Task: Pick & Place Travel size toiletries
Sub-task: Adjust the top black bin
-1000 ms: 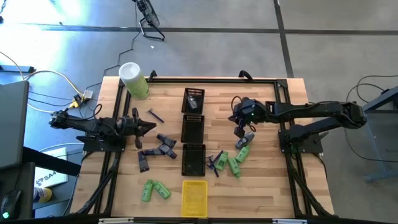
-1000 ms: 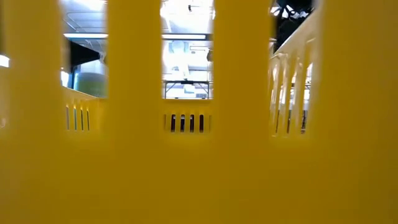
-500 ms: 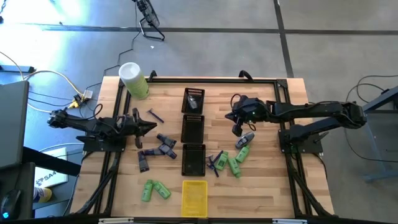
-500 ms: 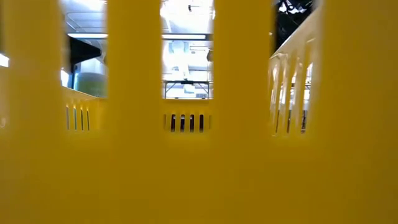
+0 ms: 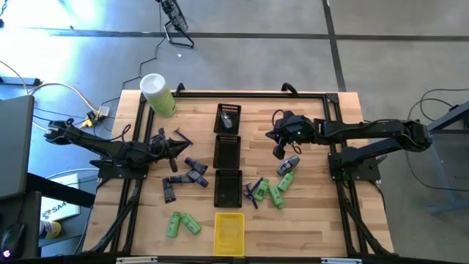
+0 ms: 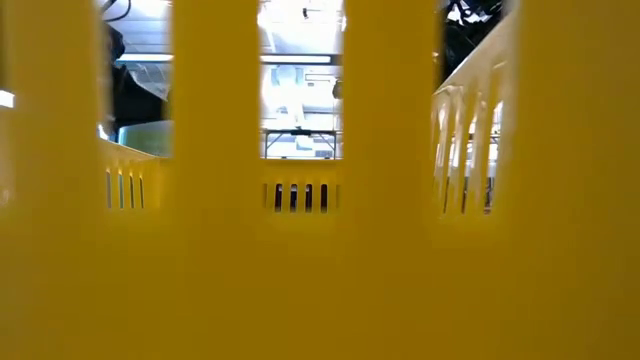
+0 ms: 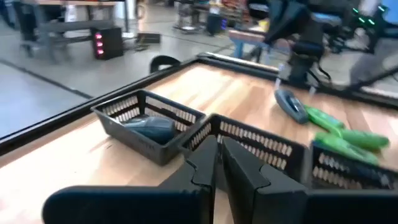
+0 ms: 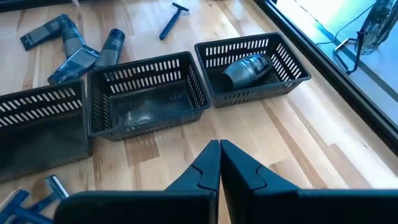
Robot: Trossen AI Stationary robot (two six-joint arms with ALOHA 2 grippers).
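Observation:
The toiletries lie loose on the wooden table. Green bottles (image 5: pixel 182 224) lie near left, and more green bottles (image 5: pixel 281 188) lie right of the trays, with blue razors (image 5: pixel 253 192) beside them. Purple-grey tubes (image 5: pixel 187 174) and a dark razor (image 5: pixel 183 136) lie left of the trays. One grey-blue oval piece (image 5: pixel 291 163) rests on the wood; another oval piece (image 8: pixel 247 67) lies in the far black tray (image 5: pixel 228 117). My left gripper (image 5: pixel 185 147) is shut, level, high over the table by the dark razor. My right gripper (image 5: pixel 278 151) is shut, above bare wood.
Three black trays stand in a row down the table's middle: the far one, the middle tray (image 5: pixel 227 151) and the near tray (image 5: pixel 229 188). A yellow tray (image 5: pixel 229 233) at the near edge blocks the low view (image 6: pixel 300 280). A big pale-green cylinder (image 5: pixel 157 94) stands far left.
My left arm has leaned forward and its gripper has rolled a little, edging toward the black trays. My right gripper has tipped up slightly and drawn a little toward the far edge, away from the loose oval piece. Both stay shut; no toiletry has moved.

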